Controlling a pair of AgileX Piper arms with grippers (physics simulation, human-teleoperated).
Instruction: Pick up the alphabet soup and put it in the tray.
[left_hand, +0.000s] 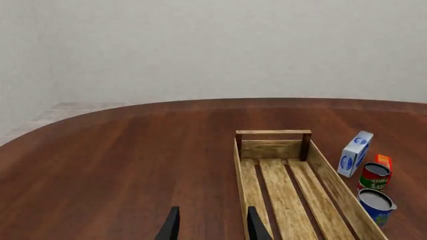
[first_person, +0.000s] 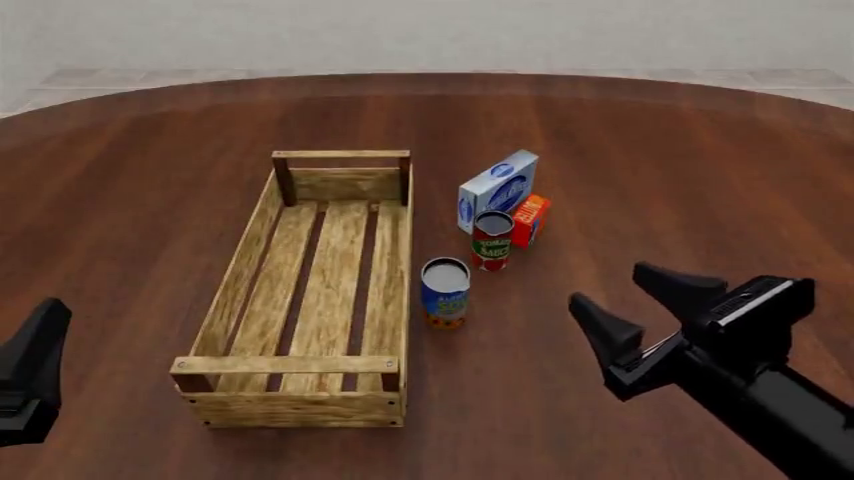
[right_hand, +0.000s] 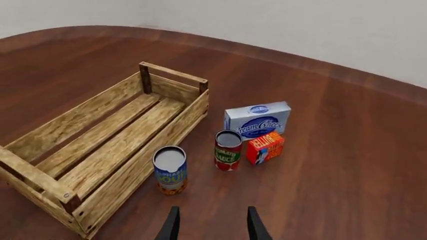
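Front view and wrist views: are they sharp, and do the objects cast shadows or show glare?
Front view: sharp, even light, only faint shadows by the alphabet soup and tray; right wrist view: sharp, soft sheen on the table; left wrist view: sharp, no glare.

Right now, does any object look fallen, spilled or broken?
Nothing stands out. The alphabet soup and the red-and-green can stand upright beside the tray, which holds nothing. The two boxes behind them look intact.

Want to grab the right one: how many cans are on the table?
2. The alphabet soup stands beside the tray, nearest the arms. The red-and-green can stands just beyond it, against the orange box. None looks hidden.
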